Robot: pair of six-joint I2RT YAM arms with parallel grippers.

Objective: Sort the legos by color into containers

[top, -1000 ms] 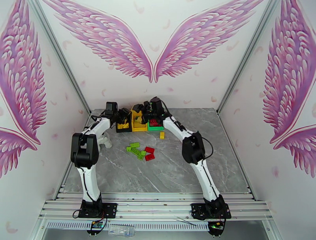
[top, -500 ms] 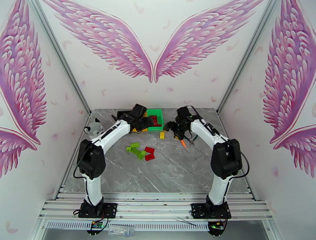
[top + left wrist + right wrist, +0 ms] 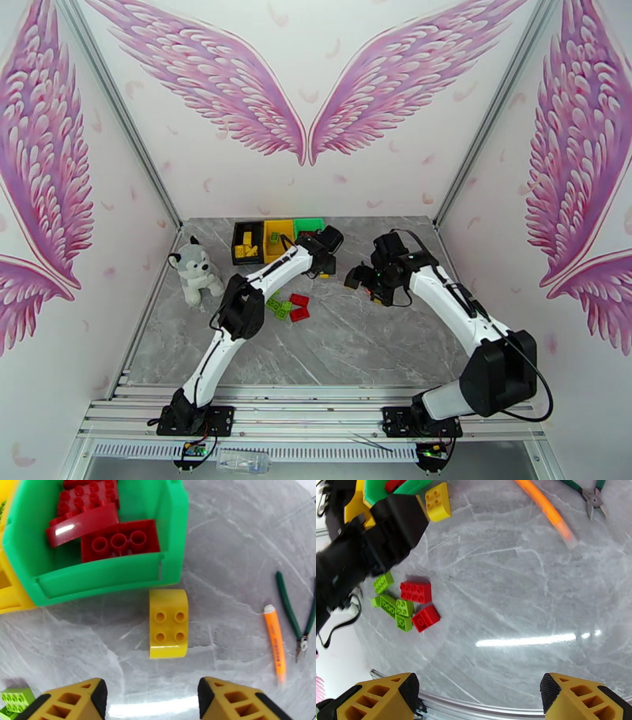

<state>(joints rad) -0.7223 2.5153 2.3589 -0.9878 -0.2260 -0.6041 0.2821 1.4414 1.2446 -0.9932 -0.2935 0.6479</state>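
Observation:
A yellow lego lies flat on the table just in front of the green bin, which holds several red legos. My left gripper hovers open over it, one finger on each side and short of it; from above the left gripper sits by the green bin. The black bin holds yellow bricks, with the yellow bin beside it. Loose light green legos and two red legos lie in a cluster. My right gripper is open and empty over bare table.
An orange stick and green-handled pliers lie to the right of the yellow brick. A plush husky sits at the left of the table. The left arm reaches across above the brick cluster.
The left arm has swung right from the bins to hover over the yellow lego. The right arm has pulled back to the right and toward the near side. The husky is now uncovered.

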